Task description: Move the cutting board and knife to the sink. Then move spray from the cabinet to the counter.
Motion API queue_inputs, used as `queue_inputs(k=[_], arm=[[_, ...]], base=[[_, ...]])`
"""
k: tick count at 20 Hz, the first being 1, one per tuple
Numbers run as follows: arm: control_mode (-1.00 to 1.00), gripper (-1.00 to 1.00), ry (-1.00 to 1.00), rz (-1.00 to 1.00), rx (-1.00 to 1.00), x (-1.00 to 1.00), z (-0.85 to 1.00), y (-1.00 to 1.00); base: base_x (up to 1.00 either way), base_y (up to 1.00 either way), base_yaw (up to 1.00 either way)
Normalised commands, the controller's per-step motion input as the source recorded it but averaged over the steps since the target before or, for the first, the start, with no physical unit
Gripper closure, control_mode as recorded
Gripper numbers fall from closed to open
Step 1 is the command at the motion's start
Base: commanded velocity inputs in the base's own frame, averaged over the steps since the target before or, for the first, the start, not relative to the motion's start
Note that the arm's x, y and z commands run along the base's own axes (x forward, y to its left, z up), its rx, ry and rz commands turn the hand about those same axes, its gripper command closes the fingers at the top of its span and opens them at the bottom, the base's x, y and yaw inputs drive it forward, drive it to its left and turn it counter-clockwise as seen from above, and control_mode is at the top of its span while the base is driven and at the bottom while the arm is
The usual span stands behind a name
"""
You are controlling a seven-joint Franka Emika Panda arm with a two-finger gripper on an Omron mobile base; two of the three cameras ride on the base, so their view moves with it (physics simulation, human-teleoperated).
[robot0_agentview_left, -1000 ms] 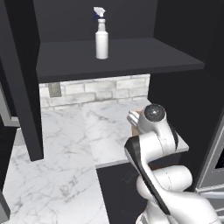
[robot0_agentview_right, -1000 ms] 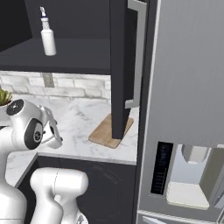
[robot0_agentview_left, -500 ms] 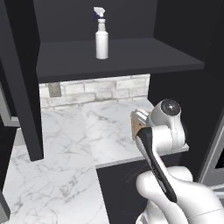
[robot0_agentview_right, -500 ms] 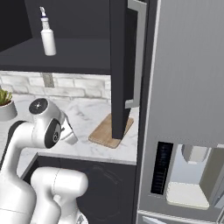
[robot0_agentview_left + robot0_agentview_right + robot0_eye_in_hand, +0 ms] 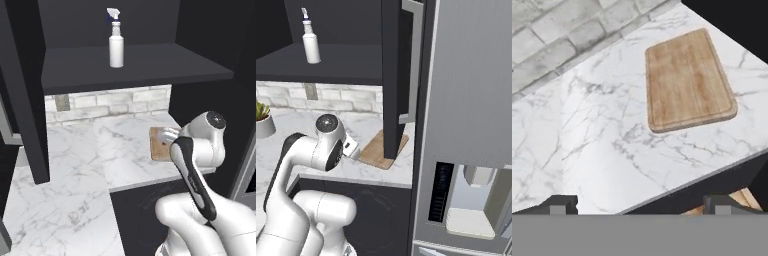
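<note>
Jaws spread wide, holding nothing, above the cutting board (image 5: 688,82) on the counter (image 5: 587,145)

**Spray on the shelf, board half hidden**

The spray (image 5: 116,42) stands upright on the black cabinet (image 5: 135,65) shelf, upper centre of the frame. Below, the marble counter (image 5: 80,165) runs to a brick backsplash (image 5: 107,104). At centre right the cutting board (image 5: 160,142) lies flat, seemingly partly hidden behind the white arm (image 5: 200,150).
</note>
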Motion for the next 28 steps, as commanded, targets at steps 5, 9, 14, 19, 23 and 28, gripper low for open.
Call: queue_inputs(k=[5, 9, 14, 19, 23, 28], arm=[[-1.0, -1.0, 0.0, -0.13, -0.16, 0.5, 0.0, 0.12], [-1.0, -1.0, 0.0, -0.28, -0.28, 0.27, 0.0, 0.02], [-1.0, -1.0, 0.04, -0.07, -0.11, 0.39, 0.0, 0.0], [-1.0, -1.0, 0.13, 0.03, 0.0, 0.6, -0.01, -0.02], [-1.0, -1.0, 0.09, 0.03, 0.0, 0.56, -0.1, -0.19], [-1.0, -1.0, 0.0, 0.0, -0.01, 0.39, -0.08, -0.36]], base=[[0.0, 0.0, 0.0], [0.0, 0.0, 0.0], [0.0, 0.0, 0.0], [0.0, 0.0, 0.0], [0.0, 0.0, 0.0], [0.0, 0.0, 0.0]])
